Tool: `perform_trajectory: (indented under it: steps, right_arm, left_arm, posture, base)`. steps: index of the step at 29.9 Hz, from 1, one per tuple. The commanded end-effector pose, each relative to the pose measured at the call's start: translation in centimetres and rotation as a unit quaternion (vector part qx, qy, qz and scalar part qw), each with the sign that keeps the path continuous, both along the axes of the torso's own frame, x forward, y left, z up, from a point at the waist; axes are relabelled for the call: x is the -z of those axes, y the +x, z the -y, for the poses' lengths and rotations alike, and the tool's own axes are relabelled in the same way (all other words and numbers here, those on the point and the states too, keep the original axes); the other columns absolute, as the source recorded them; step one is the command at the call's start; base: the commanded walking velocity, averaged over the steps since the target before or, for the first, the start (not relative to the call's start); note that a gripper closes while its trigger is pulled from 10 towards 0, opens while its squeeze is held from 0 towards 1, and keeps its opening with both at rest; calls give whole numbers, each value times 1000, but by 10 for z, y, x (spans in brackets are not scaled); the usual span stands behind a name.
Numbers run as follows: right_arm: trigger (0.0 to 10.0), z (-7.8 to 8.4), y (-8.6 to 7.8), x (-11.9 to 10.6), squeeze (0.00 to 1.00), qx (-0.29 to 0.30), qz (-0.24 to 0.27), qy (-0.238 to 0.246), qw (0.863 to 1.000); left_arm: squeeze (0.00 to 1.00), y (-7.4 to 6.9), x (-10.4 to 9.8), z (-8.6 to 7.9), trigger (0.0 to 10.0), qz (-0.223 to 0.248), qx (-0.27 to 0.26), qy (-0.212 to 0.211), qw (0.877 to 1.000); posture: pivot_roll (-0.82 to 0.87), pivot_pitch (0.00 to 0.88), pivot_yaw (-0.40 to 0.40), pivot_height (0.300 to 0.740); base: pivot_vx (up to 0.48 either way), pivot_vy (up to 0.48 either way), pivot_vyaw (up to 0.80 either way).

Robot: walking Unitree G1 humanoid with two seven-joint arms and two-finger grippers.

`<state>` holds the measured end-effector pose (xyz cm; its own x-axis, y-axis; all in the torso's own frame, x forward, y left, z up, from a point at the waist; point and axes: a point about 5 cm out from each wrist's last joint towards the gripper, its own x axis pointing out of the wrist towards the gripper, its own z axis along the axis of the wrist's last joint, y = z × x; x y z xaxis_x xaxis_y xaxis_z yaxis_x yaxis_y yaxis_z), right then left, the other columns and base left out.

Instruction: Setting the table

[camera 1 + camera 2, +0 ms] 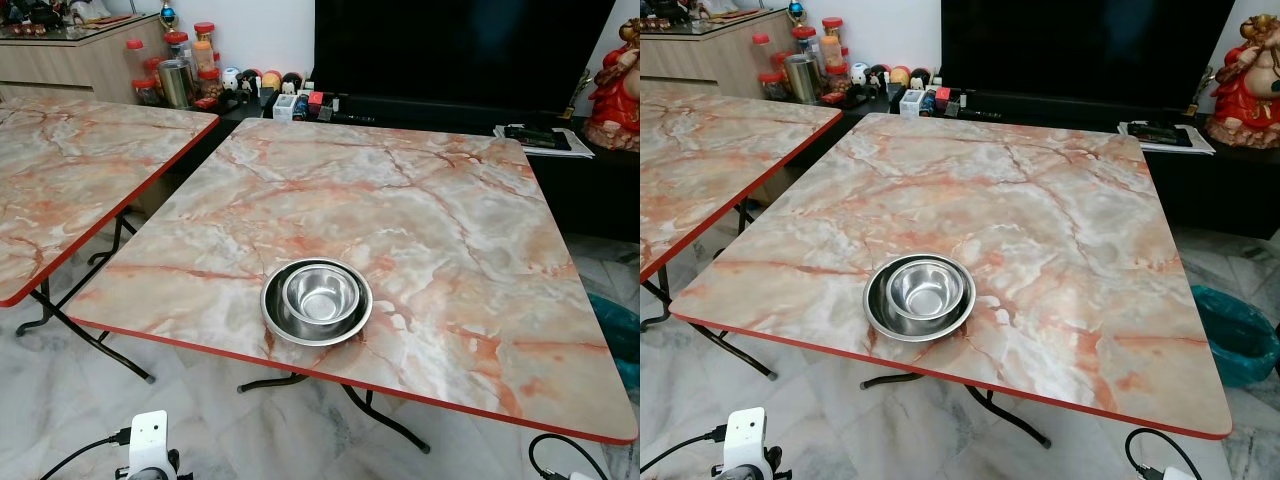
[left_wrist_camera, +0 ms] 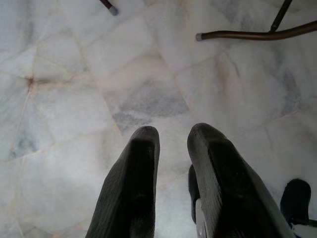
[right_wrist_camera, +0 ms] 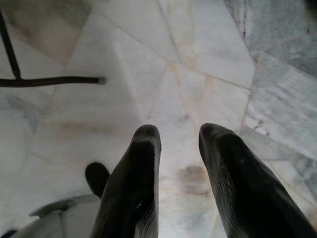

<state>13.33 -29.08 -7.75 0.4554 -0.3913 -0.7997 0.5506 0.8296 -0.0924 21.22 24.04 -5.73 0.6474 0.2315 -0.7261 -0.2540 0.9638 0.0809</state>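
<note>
**A:** Where do the robot's fingers stand?

**B:** The left gripper [image 2: 171, 139] hangs over the pale marble floor [image 2: 74, 99], its two black fingers [image 2: 133, 183] a narrow gap apart and holding nothing. The right gripper [image 3: 178, 136] hangs likewise, fingers [image 3: 133, 183] slightly parted and empty. Dark metal counter legs [image 2: 257, 34] cross the upper right of the left wrist view.

**A:** And the tableware?

**B:** A small steel bowl [image 1: 320, 295] sits nested inside a wider steel dish [image 1: 278, 318], at centre frame near the red front edge of the marble-patterned counter [image 1: 430, 200]. A second counter [image 1: 70, 170] stands at the left, apart from the first. Jars [image 1: 180, 75] crowd the upper left, a dark television [image 1: 460, 50] fills the top, and a red figurine [image 1: 615, 85] stands at upper right.
</note>
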Motion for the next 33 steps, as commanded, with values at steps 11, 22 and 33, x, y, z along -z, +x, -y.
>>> perform_trajectory:
  steps: [11, 22, 33]
  right_arm:
    - [10000, -5, -4, 3, 0, 4, -3, 8, 1000]
    - [10000, -6, -2, 3, 0, 9, -2, 14, 1000]
    - [10000, -5, 0, 2, 0, 7, 3, 11, 1000]
  left_arm:
    - [0, -8, 3, -9, 10000, -26, 8, 12, 1000]
    - [0, -5, 1, -10, 10000, -24, 9, 15, 1000]
    - [0, -3, 0, -10, 10000, -22, 9, 16, 1000]
  posture:
    - [-59, 17, 2, 740]
    - [-55, 49, 11, 740]
    - [-46, 69, 16, 740]
  base:
    - [0, 329, -142]
    - [0, 314, -218]
    - [0, 315, -291]
